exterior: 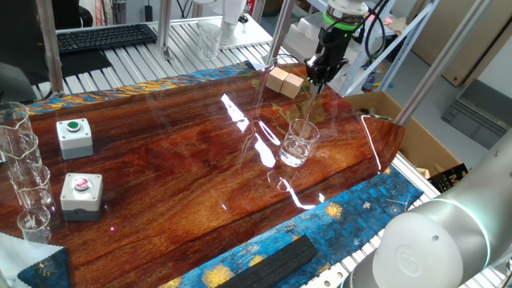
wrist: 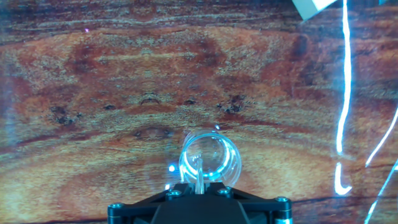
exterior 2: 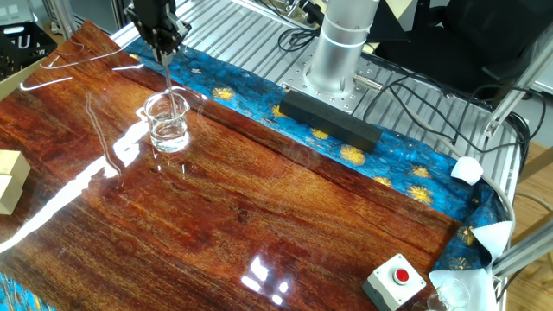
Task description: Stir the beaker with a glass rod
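One gripper [exterior: 318, 78] hangs above the wooden table [exterior: 176, 168], its fingers closed narrowly around the top of the glass rod [exterior: 309, 108]. From one fixed view, the rod runs down from the fingertips toward 7 o'clock and its lower end dips inside the beaker [exterior: 298, 144]. The beaker stands upright on the table, near the table's 3 o'clock side in that view, with two pale wooden blocks [exterior: 284, 81] beyond it at about 11 o'clock.

From the other fixed view, the gripper [exterior 2: 161, 45] sits at 12 o'clock of the beaker [exterior 2: 167, 123], and the rod [exterior 2: 166, 76] drops almost straight into the flared rim. A black bar [exterior 2: 328, 119] lies on the blue patterned cloth [exterior 2: 397, 168] well apart at 3 o'clock.

Looking along the fingers in the hand view, the beaker [wrist: 209, 158] shows as a clear ring right at the gripper's [wrist: 200, 188] 12 o'clock, and the rod [wrist: 199, 174] reaches into it. Whether the rod's tip touches the beaker's bottom I cannot tell.
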Motion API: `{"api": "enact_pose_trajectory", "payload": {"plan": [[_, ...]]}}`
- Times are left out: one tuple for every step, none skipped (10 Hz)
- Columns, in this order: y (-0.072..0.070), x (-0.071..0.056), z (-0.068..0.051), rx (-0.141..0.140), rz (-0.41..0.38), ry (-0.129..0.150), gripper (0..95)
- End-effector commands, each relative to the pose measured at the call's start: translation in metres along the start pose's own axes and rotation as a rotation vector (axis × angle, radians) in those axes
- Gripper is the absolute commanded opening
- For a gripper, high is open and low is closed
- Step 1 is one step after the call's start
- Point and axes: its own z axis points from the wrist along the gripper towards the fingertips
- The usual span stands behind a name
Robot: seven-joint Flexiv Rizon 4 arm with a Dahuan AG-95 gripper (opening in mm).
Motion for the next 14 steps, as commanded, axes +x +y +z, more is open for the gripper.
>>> {"api": "enact_pose_trajectory", "payload": {"plan": [[0.0006,-0.0001,0.0004,0.002,0.014,0.009,0.0],[0.0006,-0.0001,0.0004,0.004,0.021,0.022,0.0],[0.0006,-0.0001,0.0004,0.007,0.027,0.022,0.0],[0.0006,-0.0001,0.0004,0.013,0.026,0.023,0.0],[0.0006,-0.0001,0.0004,0.015,0.026,0.025,0.0],[0.0006,-0.0001,0.0004,0.018,0.025,0.032,0.0],[0.0006,-0.0001,0.0004,0.014,0.018,0.031,0.0],[0.0006,-0.0001,0.0004,0.009,0.006,0.029,0.0],[0.0006,-0.0001,0.0004,0.005,-0.003,0.028,0.0],[0.0006,-0.0001,0.0004,0.01,0.004,0.025,0.0],[0.0006,-0.0001,0.0004,0.014,0.006,0.025,0.0],[0.0006,-0.0001,0.0004,0.014,0.008,0.028,0.0],[0.0006,-0.0001,0.0004,0.013,0.013,0.033,0.0],[0.0006,-0.0001,0.0004,0.013,0.014,0.034,0.0]]}}
